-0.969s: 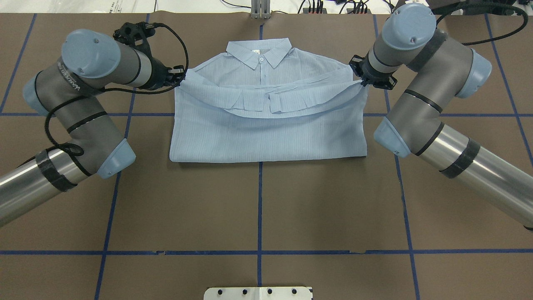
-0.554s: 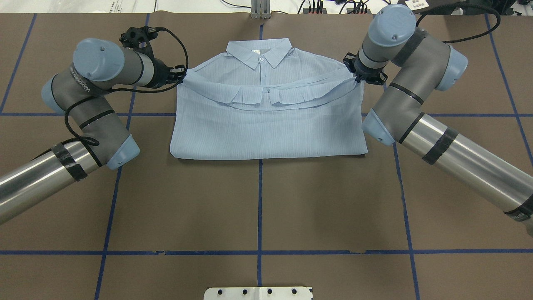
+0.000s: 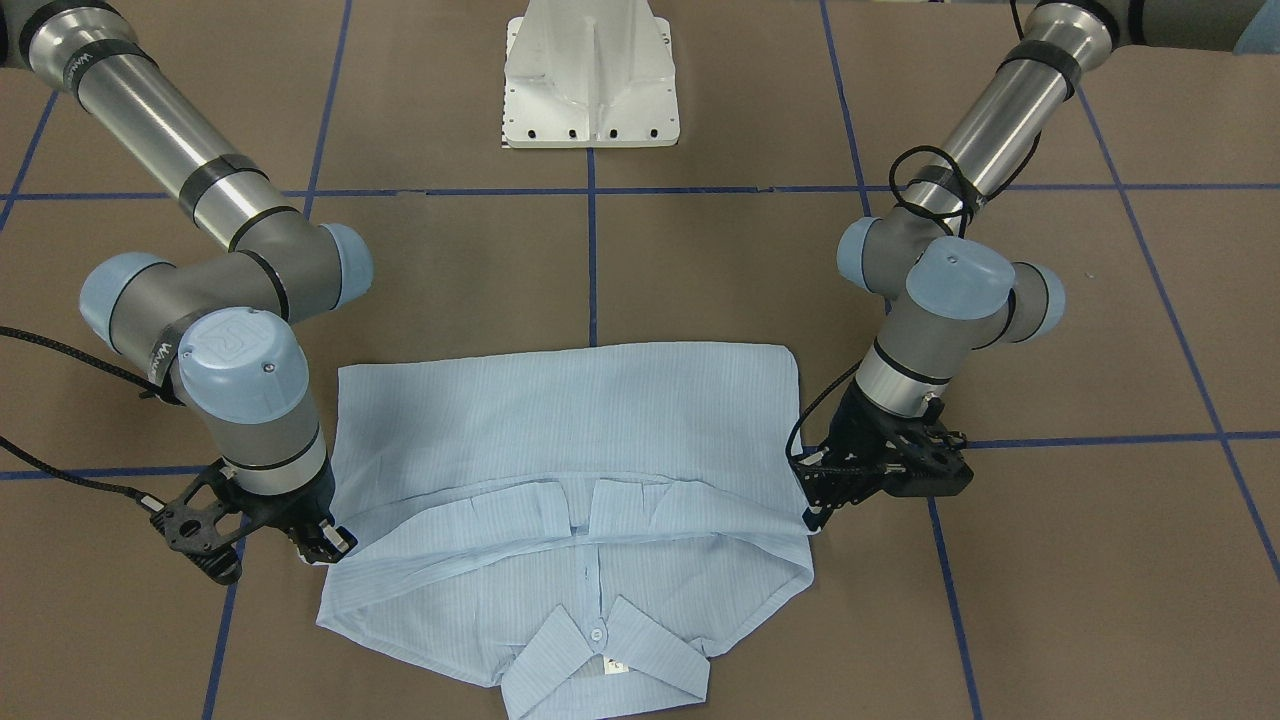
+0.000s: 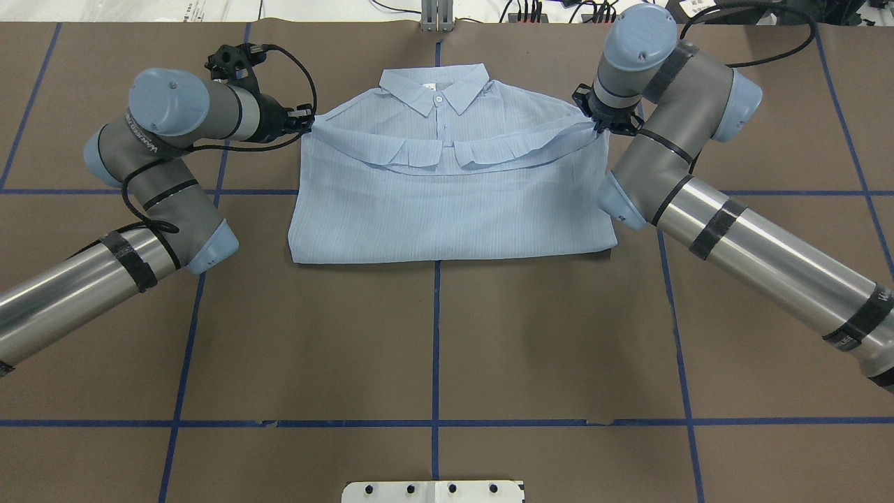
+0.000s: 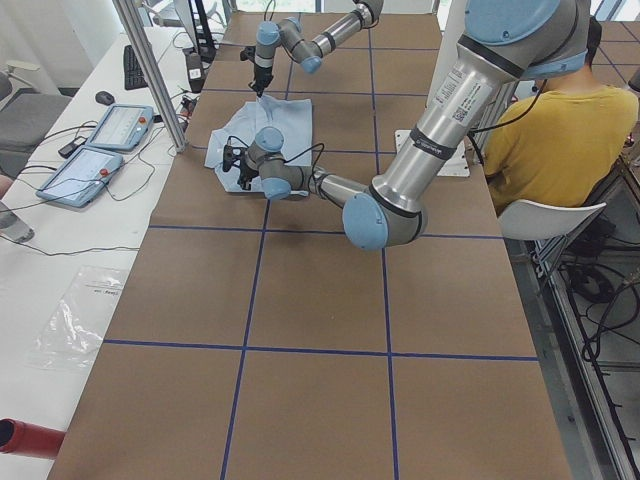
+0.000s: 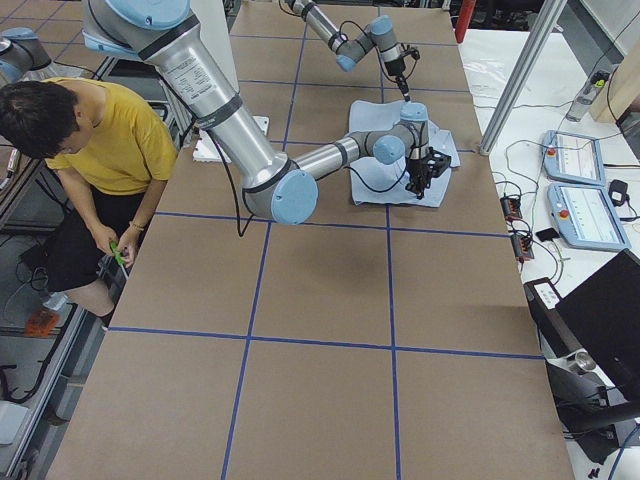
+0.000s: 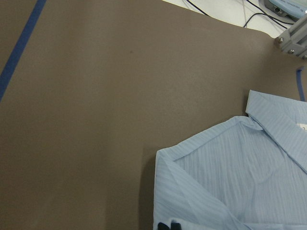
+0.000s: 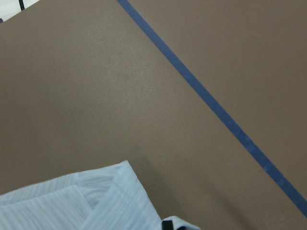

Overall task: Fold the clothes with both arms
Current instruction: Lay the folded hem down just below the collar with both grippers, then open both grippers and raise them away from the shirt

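The light-blue shirt point(image 4: 447, 202) lies flat on the brown table, collar point(image 4: 434, 87) at the far side. Its lower half is doubled up over the chest, and the lifted fold edge with the cuffs point(image 4: 447, 152) sags between the grippers. My left gripper point(image 4: 308, 126) is shut on the fold's left corner and also shows in the front view point(image 3: 812, 508). My right gripper point(image 4: 599, 126) is shut on the right corner and also shows in the front view point(image 3: 335, 545). The left wrist view shows the shirt's shoulder and collar point(image 7: 240, 177). The right wrist view shows a shirt corner point(image 8: 91, 201).
The white pedestal base point(image 4: 433, 491) stands at the near edge. Blue tape lines point(image 4: 436, 335) grid the table. A metal post point(image 4: 438, 17) stands behind the collar. A person in yellow point(image 5: 545, 130) sits beside the table, and control pendants point(image 5: 100, 140) lie past its far edge.
Both grippers have carried the fold edge farther toward the collar, and the sagging edge with the cuffs has risen up the chest. Both arms have stretched forward.
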Controlling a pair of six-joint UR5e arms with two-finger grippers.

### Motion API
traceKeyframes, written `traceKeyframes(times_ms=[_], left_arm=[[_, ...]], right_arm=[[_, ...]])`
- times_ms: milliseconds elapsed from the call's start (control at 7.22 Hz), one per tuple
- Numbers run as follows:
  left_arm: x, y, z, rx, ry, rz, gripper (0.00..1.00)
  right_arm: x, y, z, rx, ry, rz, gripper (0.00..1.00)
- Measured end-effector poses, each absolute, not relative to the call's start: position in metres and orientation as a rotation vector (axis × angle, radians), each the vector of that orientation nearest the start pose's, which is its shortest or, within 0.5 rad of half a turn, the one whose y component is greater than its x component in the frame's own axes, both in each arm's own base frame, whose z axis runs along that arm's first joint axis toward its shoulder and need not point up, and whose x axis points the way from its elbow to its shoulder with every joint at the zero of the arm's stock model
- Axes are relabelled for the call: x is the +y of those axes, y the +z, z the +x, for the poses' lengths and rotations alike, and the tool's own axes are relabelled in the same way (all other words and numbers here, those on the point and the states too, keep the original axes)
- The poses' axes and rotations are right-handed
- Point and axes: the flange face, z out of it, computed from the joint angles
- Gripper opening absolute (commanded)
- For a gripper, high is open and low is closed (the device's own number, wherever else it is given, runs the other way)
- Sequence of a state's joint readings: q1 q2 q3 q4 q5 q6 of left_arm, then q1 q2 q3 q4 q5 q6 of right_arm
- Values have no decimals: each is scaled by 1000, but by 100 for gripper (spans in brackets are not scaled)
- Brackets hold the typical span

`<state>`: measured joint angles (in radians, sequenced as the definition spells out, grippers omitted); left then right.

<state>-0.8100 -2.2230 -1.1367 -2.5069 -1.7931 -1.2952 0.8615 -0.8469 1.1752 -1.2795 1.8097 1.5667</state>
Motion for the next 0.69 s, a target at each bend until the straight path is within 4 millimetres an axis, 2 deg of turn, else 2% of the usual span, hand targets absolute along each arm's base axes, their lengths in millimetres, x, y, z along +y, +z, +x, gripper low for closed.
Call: traceKeyframes(times_ms=[415, 692], left_arm=[[-653, 359, 442, 1080, -370, 443, 0], [-663, 366, 439, 1059, -388, 445, 0]], right_arm=[[-684, 377, -434, -679, 762, 55, 0], [-690, 378, -436, -669, 767, 51, 0]])
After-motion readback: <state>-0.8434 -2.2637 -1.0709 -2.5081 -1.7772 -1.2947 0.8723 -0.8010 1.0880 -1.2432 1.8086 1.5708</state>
